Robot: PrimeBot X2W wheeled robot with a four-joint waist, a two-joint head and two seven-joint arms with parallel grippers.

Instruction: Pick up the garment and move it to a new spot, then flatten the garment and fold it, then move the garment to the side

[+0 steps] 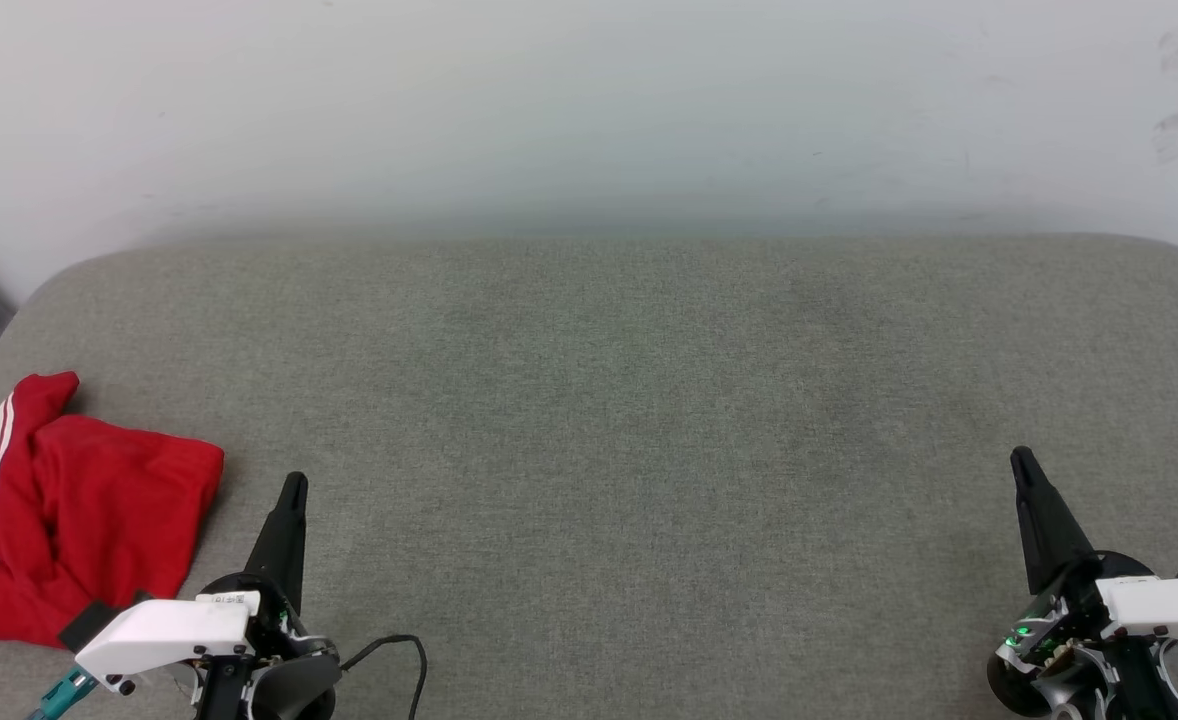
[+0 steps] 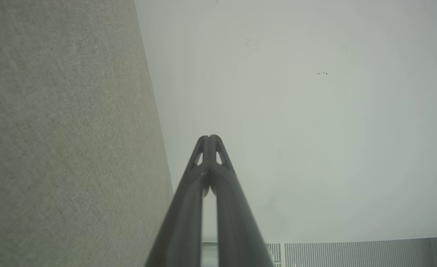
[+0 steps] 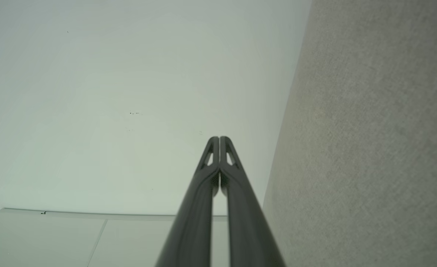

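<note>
The garment, bright red with a white striped sleeve, lies bunched at the left edge of the grey cushioned surface. Just right of it my left gripper rests shut, its fingertips pressed together and empty, as the left wrist view confirms. My right gripper sits far off at the lower right, also shut with nothing in it; its joined tips show in the right wrist view. Neither gripper touches the cloth.
A white wall rises behind the surface's far edge. A black cable loops beside the left wrist. A wide stretch of grey fabric lies between the two grippers.
</note>
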